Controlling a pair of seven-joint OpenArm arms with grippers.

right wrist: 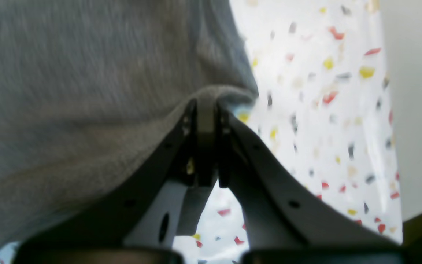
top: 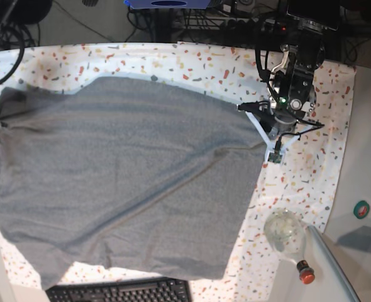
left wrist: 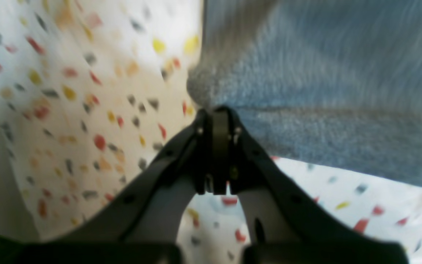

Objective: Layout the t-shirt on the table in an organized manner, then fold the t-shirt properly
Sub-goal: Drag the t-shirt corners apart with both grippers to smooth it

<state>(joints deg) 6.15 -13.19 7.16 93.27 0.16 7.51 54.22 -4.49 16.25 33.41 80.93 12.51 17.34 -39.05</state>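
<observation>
Both sets of fingers, left and right, clenched on opposite edges of t-shirt, which spreads between them over bench; judgement: pull evenly outward, low, to flatten creases before releasing.

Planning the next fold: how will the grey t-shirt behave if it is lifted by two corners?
Probably floppy: the t-shirt already shows creases and a wavy lower edge. It looks light, since the left gripper and right gripper each pinch only a small bit of fabric. The middle would likely sag and drag on the table.
</observation>
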